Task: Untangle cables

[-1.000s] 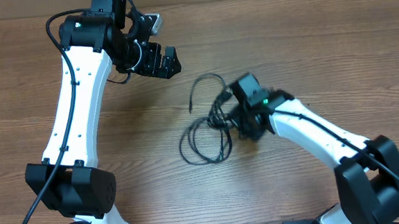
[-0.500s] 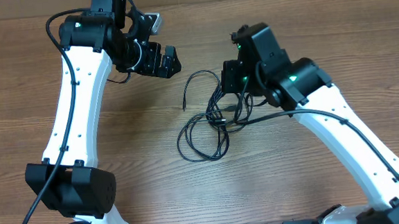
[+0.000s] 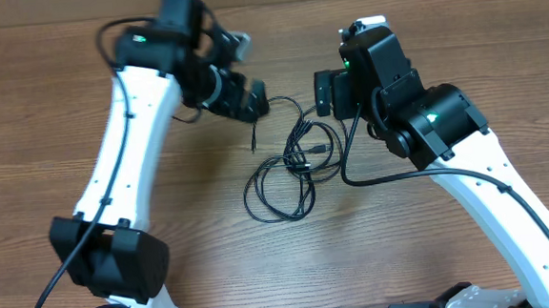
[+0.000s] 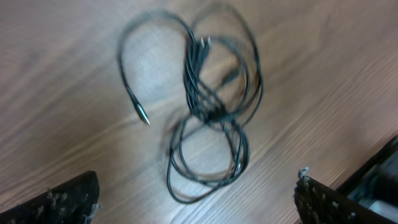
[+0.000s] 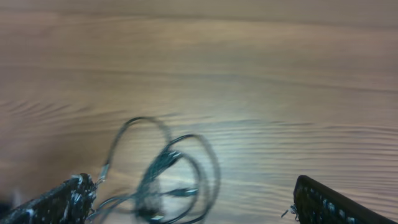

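A: Location of the cables (image 3: 290, 167)?
B: Flat on the tabletop (image 3: 24, 112), between the two arms, bunched in one loose tangle. Touching neither gripper.
A: State of the left gripper (image 3: 249, 101)?
B: Spread wide, empty, hovering just beside the tangle's upper-left loop. Same for the right gripper (image 3: 333, 93): released, nothing between the fingers, just above the upper-right edge.
A: Handling?
B: Probably very light, thin and limp, with no stiffness to speak of. Likely to drag the whole bunch along when pulled. Possibly a bit slippery, guess only.
A: Where to grab?
B: Best at the free plug end (image 3: 254, 146) poking out on the left, or on the single outer loop next to it. Avoid the dense crossing in the middle. Pin the bunch with the other gripper, then pull outward.
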Robot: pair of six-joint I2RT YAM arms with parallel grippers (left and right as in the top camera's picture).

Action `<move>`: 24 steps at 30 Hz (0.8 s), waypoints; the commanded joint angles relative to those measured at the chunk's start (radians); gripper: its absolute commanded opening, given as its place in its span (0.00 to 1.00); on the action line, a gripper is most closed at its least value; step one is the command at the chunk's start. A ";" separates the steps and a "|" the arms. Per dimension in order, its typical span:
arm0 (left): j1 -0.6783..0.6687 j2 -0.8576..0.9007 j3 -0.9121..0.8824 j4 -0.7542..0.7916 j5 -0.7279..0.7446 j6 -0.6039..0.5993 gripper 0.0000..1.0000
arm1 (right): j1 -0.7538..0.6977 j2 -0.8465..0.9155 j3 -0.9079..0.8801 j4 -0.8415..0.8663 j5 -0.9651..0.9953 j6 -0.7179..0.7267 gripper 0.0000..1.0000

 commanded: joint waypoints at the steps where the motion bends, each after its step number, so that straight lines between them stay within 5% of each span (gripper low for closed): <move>1: -0.068 -0.003 -0.071 -0.006 -0.140 0.109 1.00 | -0.010 -0.050 0.026 -0.001 0.155 0.001 1.00; 9: -0.111 -0.003 -0.220 0.034 -0.202 0.121 1.00 | -0.213 -0.098 0.027 -0.025 -0.064 0.056 1.00; 13: -0.111 -0.003 -0.323 0.127 -0.119 0.116 0.99 | -0.330 -0.102 0.027 -0.042 -0.204 0.056 1.00; 24: -0.112 -0.003 -0.586 0.417 -0.008 -0.035 0.96 | -0.358 -0.102 0.026 -0.061 -0.240 0.044 1.00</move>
